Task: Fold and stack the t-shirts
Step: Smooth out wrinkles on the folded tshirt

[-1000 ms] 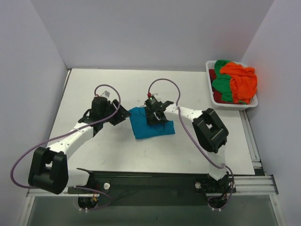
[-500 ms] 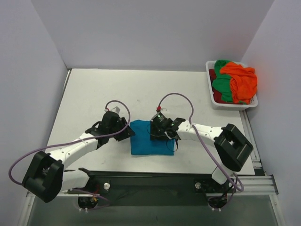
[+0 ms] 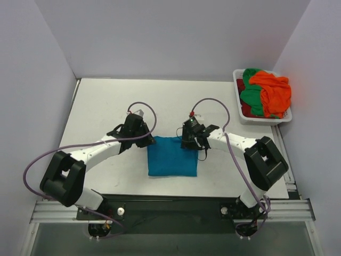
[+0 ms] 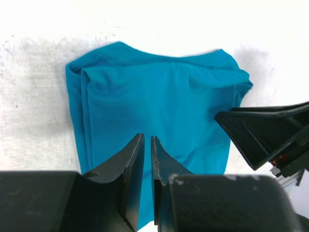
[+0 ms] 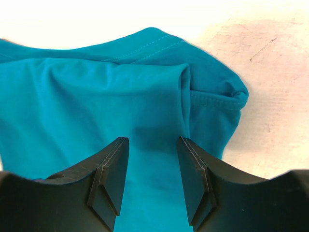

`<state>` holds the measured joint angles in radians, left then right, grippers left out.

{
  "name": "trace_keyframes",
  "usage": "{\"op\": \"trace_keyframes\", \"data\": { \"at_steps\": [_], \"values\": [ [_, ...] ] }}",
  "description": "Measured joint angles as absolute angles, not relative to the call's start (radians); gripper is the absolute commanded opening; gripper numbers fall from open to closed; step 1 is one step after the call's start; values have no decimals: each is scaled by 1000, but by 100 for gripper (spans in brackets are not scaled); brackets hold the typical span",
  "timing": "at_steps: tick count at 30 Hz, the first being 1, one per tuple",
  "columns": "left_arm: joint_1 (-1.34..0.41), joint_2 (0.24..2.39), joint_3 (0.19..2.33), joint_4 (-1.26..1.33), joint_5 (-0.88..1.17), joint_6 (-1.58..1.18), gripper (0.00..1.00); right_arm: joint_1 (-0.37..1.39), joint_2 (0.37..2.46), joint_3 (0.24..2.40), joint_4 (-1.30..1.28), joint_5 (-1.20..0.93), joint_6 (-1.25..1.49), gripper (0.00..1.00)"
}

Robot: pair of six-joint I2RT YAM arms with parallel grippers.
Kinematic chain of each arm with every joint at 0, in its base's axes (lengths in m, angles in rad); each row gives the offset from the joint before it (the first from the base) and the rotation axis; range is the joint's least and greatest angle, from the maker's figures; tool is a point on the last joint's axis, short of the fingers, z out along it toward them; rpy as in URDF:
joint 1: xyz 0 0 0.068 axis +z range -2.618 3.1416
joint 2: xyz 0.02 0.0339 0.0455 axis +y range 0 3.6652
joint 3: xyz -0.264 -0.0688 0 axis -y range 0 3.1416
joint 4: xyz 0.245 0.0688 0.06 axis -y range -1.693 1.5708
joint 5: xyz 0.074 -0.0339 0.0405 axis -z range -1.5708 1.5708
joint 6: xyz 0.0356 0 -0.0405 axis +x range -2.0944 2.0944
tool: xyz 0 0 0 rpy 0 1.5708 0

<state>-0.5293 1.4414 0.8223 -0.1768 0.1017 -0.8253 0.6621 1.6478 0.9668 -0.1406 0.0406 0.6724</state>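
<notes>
Found the folded t-shirt (image 3: 172, 158) flat on the table (image 3: 106, 106), front-middle, left gripper (image 4: 147, 141) at its far-left corner, right gripper (image 5: 152, 145) at the far-right one. Basket (image 3: 256, 120) way off far-right, shirts (image 3: 266, 93) heaped inside.

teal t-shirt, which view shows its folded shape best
Top external: the teal t-shirt shows almost whole, outline clear. Left wrist shows most, the left gripper covering its near edge. Right wrist: only one hemmed corner.

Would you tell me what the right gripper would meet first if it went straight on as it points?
Most likely the teal t-shirt: the right gripper points, open, straight at its folded cloth; how far off is unclear.
</notes>
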Motion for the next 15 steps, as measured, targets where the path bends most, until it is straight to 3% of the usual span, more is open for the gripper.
{"op": "trace_keyframes", "data": {
  "at_steps": [6, 11, 15],
  "values": [
    [-526, 1519, 883, -203, 62, -790, 24, 655, 1678, 982, -151, 75, 644, 45],
    [-515, 1554, 933, -251, -5, -751, 36, 623, 1678, 1006, -154, 83, 627, 45],
    [-501, 1574, 957, -275, -39, -730, 41, 596, 1678, 1030, -154, 82, 623, 42]
  ]
}}
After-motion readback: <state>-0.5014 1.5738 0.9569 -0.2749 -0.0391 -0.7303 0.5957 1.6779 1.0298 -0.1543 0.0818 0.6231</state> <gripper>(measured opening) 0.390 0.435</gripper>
